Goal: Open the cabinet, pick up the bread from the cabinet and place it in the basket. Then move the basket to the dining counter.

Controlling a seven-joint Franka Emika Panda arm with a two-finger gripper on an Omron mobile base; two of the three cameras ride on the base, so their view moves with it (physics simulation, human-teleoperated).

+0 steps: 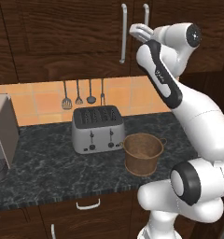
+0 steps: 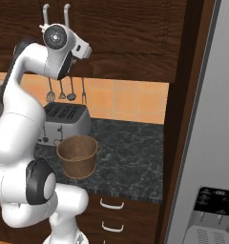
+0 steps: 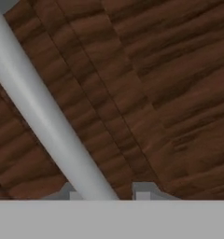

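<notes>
Clenching the hand (image 3: 106, 195) around the long silver bar handle (image 3: 44, 116) of the dark brown wood-grain cabinet (image 1: 62, 32), getting purchase for pulling the door open. Bread presumably sitting hidden behind it. Round brown woven basket (image 1: 143, 153) waiting on the black speckled bench (image 1: 48, 172) beside the silver toaster (image 1: 97, 129), handy for loading.

The black speckled desk (image 1: 48, 163) carries a silver toaster (image 1: 97, 129), a brown woven basket (image 1: 142, 153) just beside its right, and a grey machine (image 1: 3, 135) at the left end.
</notes>
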